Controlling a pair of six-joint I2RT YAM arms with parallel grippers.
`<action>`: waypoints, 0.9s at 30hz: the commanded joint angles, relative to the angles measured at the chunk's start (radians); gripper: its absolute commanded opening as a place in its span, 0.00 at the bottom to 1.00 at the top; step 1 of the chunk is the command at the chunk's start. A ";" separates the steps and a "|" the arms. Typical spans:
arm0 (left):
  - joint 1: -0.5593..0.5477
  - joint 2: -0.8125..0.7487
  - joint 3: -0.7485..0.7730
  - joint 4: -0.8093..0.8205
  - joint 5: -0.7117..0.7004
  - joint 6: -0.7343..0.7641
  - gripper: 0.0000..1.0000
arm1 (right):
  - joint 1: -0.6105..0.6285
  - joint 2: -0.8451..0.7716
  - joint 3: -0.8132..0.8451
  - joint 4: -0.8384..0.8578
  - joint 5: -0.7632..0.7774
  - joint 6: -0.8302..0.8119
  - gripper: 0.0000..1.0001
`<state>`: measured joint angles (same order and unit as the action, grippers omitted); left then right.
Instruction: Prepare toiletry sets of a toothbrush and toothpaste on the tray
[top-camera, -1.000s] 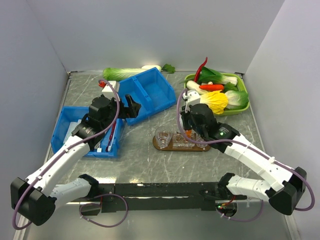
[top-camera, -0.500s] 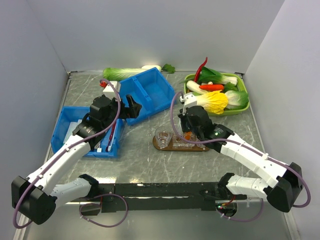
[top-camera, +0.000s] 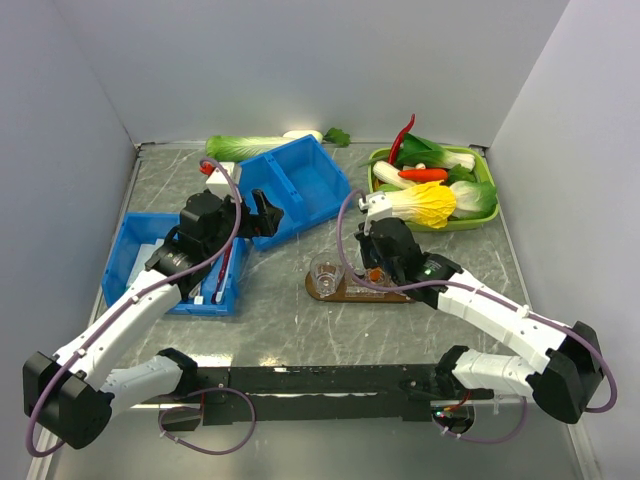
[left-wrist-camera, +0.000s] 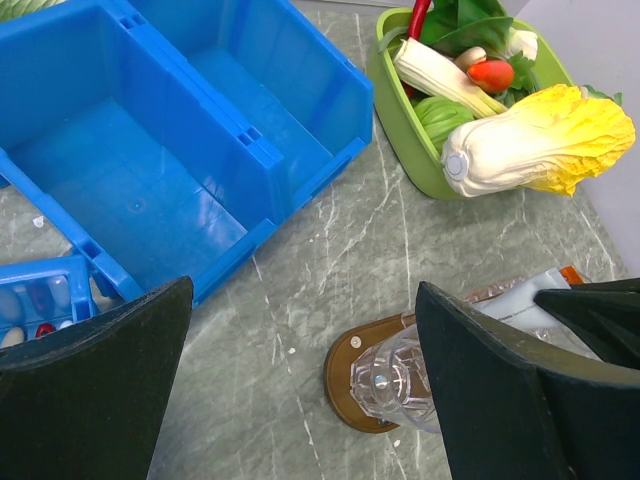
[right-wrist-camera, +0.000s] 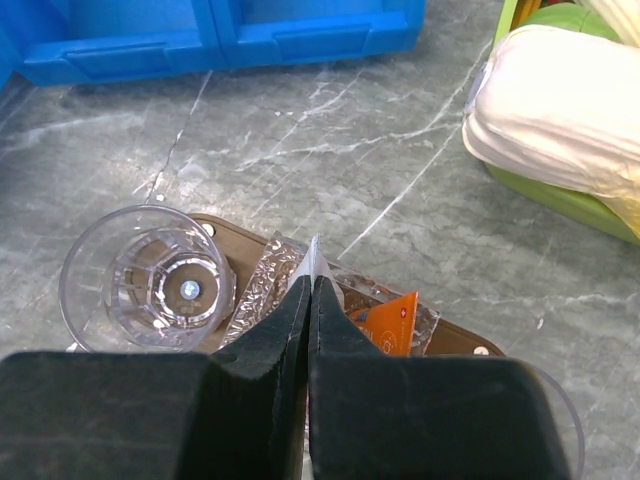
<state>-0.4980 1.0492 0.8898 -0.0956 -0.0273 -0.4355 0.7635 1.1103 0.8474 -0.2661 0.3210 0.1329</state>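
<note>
The dark-brown tray (top-camera: 318, 291) lies mid-table with clear cups on it; the left cup (top-camera: 325, 272) (right-wrist-camera: 150, 275) (left-wrist-camera: 400, 380) looks empty. My right gripper (top-camera: 374, 266) (right-wrist-camera: 312, 285) hangs over the middle cup, shut on a white toothpaste tube (right-wrist-camera: 317, 258) whose flat end pokes out between the fingertips. An orange-printed part (right-wrist-camera: 388, 322) shows inside that cup beside my fingers. My left gripper (top-camera: 262, 214) (left-wrist-camera: 300, 400) hovers open and empty between the blue bins and the tray. A red toothbrush (top-camera: 222, 266) lies in the left bin.
Two blue bins stand at left, an angled one (top-camera: 300, 185) and a nearer one (top-camera: 140, 255). A green tray (top-camera: 482, 216) of vegetables with a yellow cabbage (top-camera: 428, 203) sits at back right, close to the right arm. A leafy green (top-camera: 250, 146) lies along the back wall.
My right arm has moved a little lower over the tray, still holding the tube. The left arm has not moved.
</note>
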 joint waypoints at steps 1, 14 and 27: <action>0.001 0.002 0.032 0.008 0.003 -0.003 0.96 | 0.007 -0.004 -0.013 0.093 0.024 0.010 0.00; 0.001 0.006 0.037 0.002 0.016 -0.003 0.96 | 0.005 -0.004 0.016 0.051 0.003 0.008 0.35; 0.001 0.006 0.040 -0.012 -0.036 0.012 0.97 | 0.005 -0.061 0.100 -0.047 -0.079 -0.047 0.75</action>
<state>-0.4980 1.0584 0.8906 -0.1059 -0.0364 -0.4320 0.7635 1.0912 0.8761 -0.2829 0.2646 0.1162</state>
